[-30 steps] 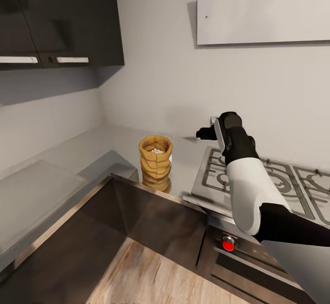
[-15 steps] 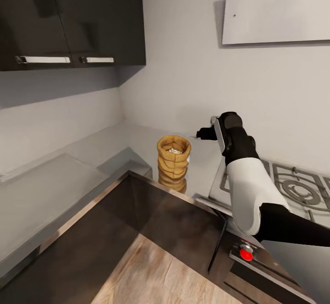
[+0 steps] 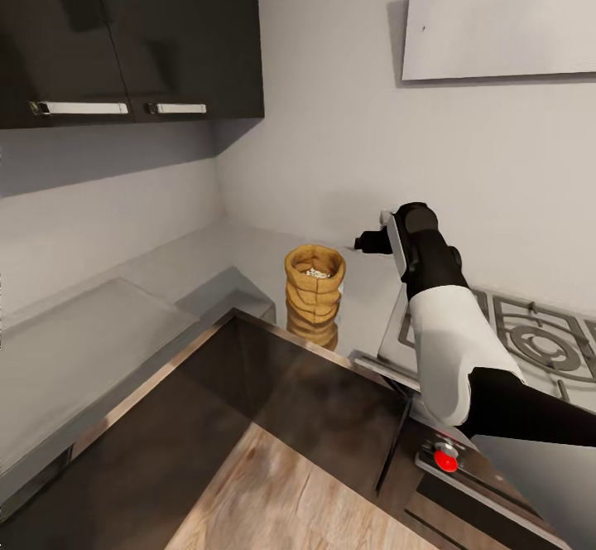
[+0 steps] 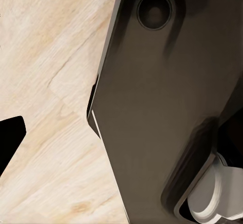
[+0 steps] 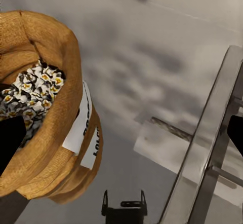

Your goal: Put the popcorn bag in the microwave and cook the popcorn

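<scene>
The tan popcorn bag (image 3: 314,287) stands upright on the light-grey countertop (image 3: 240,252), near the corner, with pale popcorn (image 3: 314,272) in its open mouth. My right gripper (image 3: 371,242) hovers just right of the bag at rim height, apart from it. In the right wrist view the popcorn bag (image 5: 48,112) sits close, full of popcorn (image 5: 31,93); the right gripper (image 5: 123,138) is open, with one dark fingertip (image 5: 10,144) against the bag and nothing between the fingers. My left gripper (image 4: 121,133) points down at the floor, open and empty. The microwave is out of view.
A gas hob (image 3: 530,339) lies right of the bag, its raised edge (image 5: 212,148) close to my right gripper. Dark wall cabinets (image 3: 124,36) hang above left, and a white hood (image 3: 497,16) above right. A red knob (image 3: 445,456) sits on the stove front. Wooden floor (image 4: 45,82) lies below.
The camera swung left a second ago, so the bag and hob sit further right in the picture. My right gripper has come closer to the bag. Little differs over the last half second.
</scene>
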{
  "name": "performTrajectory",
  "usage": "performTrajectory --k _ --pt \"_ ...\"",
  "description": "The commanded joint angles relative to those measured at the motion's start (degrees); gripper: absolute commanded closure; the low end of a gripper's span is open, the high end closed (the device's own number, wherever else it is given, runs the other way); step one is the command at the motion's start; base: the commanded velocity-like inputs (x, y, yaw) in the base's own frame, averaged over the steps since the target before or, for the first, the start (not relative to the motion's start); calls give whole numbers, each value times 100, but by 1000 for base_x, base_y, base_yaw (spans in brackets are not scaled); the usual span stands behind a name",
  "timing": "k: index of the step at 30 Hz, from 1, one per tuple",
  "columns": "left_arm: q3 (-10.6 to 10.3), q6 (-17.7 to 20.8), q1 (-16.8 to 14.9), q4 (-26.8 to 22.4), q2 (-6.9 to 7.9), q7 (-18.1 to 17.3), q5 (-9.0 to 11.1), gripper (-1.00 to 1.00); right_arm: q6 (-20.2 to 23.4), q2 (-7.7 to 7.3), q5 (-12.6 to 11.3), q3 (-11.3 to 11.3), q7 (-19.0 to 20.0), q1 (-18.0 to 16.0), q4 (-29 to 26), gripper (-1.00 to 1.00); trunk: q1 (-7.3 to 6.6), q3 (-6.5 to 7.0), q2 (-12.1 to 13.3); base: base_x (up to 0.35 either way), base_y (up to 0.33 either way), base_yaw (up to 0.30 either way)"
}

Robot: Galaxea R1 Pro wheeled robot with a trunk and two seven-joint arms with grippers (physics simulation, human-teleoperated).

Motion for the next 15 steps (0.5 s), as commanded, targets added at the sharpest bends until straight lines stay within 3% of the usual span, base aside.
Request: performTrajectory --k 1,15 --pt "0 -9 1 -7 -2 13 24 -100 17 7 21 -24 10 -6 0 -100 1 -6 -5 0 132 0" --pt "0 -9 1 -7 -2 6 23 -100 17 7 21 -27 -7 -5 77 -100 1 -6 -5 0 195 0"
